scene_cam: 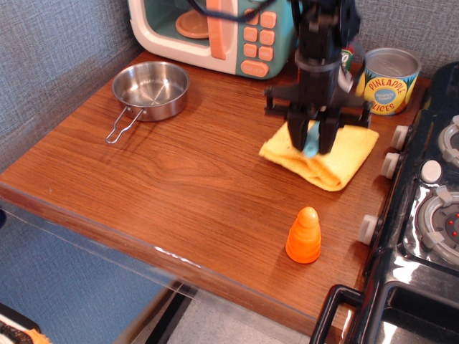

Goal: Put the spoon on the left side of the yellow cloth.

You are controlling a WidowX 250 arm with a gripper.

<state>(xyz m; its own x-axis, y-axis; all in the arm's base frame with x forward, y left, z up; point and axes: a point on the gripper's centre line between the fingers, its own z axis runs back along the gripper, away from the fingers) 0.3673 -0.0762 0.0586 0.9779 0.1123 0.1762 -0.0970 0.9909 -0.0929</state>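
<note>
We see the gripper (pixel 310 145) hanging over the cloth (pixel 322 155), its two dark fingers (pixel 295 136) drawn in close on either side of the spoon (pixel 310 149) — it is clamped on the spoon. The light blue handle end of the spoon shows, poking down between the fingertips; part of its white head shows behind the gripper, to the picture-right, but we cannot tell how the bowl sits. The frame is a little motion-blurred around the arm. Directly beneath the gripper the cloth lies on the table (pixel 179 172), and its near edge looks bunched and lifted into a thick fold rather than flat; we cannot tell whether the spoon's tip touches the cloth. Behind the gripper and to its right in the picture stands the can (pixel 388 80) labelled pineapple slices, near the back corner of the cloth. Behind and to the picture-left of the gripper is the toy microwave (pixel 215 32), against the wall. Well off to the picture-left sits the steel pan (pixel 151 88), its wire handle pointing toward the table's front. In front of the gripper — nearer the table's front edge and apart from the cloth — stands an orange cone (pixel 303 236). Along the picture's right edge runs the toy stove (pixel 423 215), just beside the cloth.
</note>
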